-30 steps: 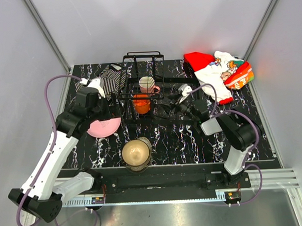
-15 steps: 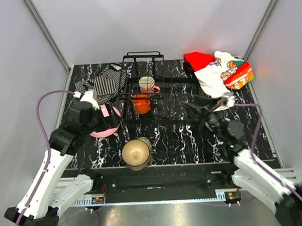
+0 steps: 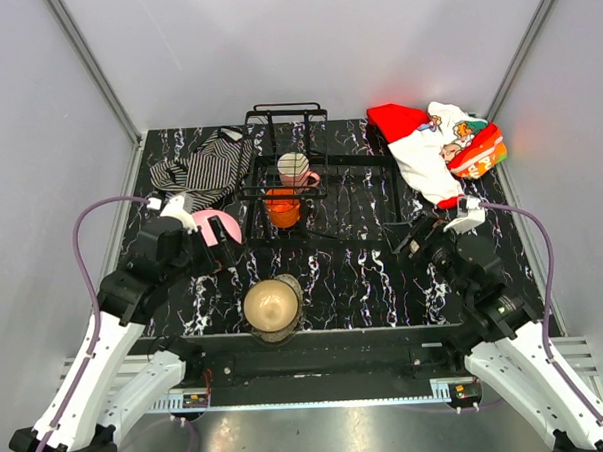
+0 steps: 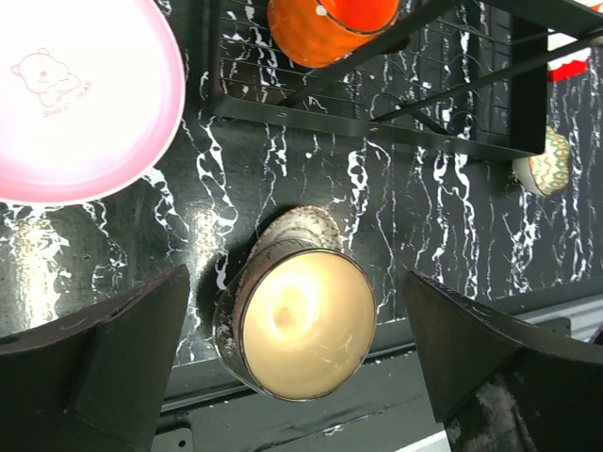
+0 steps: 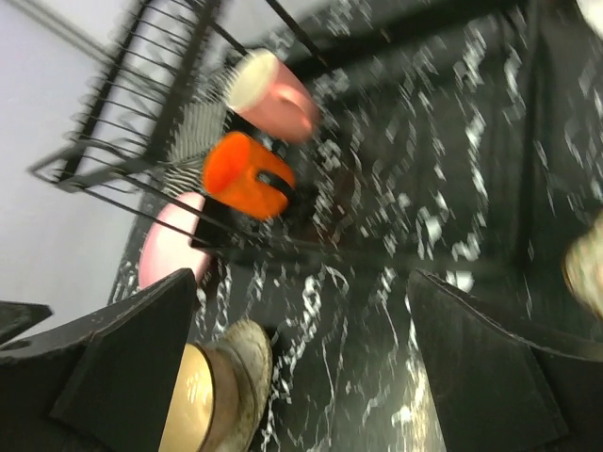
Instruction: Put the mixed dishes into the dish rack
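The black wire dish rack (image 3: 310, 191) stands mid-table and holds a cream-pink mug (image 3: 295, 169) and an orange cup (image 3: 282, 207). A pink plate (image 3: 225, 225) lies left of the rack, partly behind my left gripper (image 3: 204, 242). The left gripper (image 4: 297, 278) is open behind and left of the brownish bowl (image 4: 297, 320), which sits at the near edge (image 3: 273, 305). My right gripper (image 3: 414, 236) hangs open and empty right of the rack. Its blurred view (image 5: 301, 278) shows the mug (image 5: 273, 89), the cup (image 5: 247, 174) and the bowl (image 5: 221, 395). A small floral cup (image 4: 545, 162) stands beside the rack.
A striped black-white cloth (image 3: 204, 160) lies at the back left. A red-white printed cloth (image 3: 438, 145) is bunched at the back right. Grey walls close in the marbled black table (image 3: 354, 284) on three sides.
The right arm has pulled back from the rack to the near right while its jaws opened wider. The left arm has drawn back slightly toward the near side, covering more of the pink plate.
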Robot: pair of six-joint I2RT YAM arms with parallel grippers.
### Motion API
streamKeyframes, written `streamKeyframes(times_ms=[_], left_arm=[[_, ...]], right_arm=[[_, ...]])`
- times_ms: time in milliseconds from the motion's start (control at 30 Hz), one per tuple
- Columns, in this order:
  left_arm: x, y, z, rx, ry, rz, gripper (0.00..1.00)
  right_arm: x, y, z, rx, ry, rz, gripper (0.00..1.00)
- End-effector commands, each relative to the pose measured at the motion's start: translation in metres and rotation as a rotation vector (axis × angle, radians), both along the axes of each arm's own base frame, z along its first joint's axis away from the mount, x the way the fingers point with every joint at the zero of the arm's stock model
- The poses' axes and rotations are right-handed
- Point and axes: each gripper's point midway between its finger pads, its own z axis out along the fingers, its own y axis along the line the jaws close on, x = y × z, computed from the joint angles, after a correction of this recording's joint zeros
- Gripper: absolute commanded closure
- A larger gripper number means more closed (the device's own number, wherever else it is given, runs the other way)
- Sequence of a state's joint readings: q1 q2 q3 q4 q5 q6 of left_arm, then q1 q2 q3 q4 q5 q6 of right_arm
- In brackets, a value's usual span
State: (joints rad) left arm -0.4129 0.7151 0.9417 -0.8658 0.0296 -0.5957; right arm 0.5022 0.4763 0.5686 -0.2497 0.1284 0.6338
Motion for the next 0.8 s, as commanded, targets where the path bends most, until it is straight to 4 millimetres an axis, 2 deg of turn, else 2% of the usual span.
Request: streamKeyframes(times_ms=[0,33,67,100,233,267,333,433,533,600,667,767], left_arm=[[0.003,-0.011,0.013,-0.064,-0.046,-0.033,0.01],[0.002,-0.012,0.014,-0.072,-0.046,-0.040,0.01],[0.002,-0.013,0.015,-0.074,-0.050,-0.041,0.01],[0.003,-0.013,0.014,-0.076,-0.049,-0.039,0.01],[0.004,-0.013,0.016,-0.079,-0.064,-0.042,0.01],[0.004,-0.014,0.015,-0.076,-0.061,-0.045,0.01],[0.007,-0.014,0.016,-0.067,-0.061,-0.043,0.01],[0.013,-0.016,0.015,-0.062,-0.058,-0.049,0.01],[0.018,-0.021,0.016,-0.067,-0.054,-0.062,0.01],[0.021,-0.025,0.014,-0.069,-0.044,-0.074,0.01],[0.023,-0.027,0.014,-0.066,-0.043,-0.082,0.01],[0.027,-0.028,0.012,-0.057,-0.038,-0.085,0.01]], right_arm=[[-0.006,-0.018,-0.009,0.069,0.160,-0.140,0.00],[-0.006,-0.025,-0.006,0.079,0.186,-0.185,0.00],[-0.008,-0.039,-0.022,0.052,0.260,-0.272,0.00],[-0.007,-0.042,-0.031,0.020,0.296,-0.296,0.00],[-0.002,-0.061,-0.038,-0.054,0.342,-0.410,0.00],[-0.004,-0.077,-0.045,-0.059,0.376,-0.513,0.00],[-0.002,-0.090,-0.053,-0.093,0.407,-0.602,0.00],[0.002,-0.092,-0.072,-0.112,0.475,-0.639,0.00],[0.003,-0.103,-0.094,-0.062,0.534,-0.718,0.00],[-0.001,-0.116,-0.106,-0.043,0.548,-0.774,0.00],[-0.001,-0.126,-0.110,-0.015,0.550,-0.806,0.01],[0.000,-0.134,-0.127,-0.017,0.597,-0.822,0.00]])
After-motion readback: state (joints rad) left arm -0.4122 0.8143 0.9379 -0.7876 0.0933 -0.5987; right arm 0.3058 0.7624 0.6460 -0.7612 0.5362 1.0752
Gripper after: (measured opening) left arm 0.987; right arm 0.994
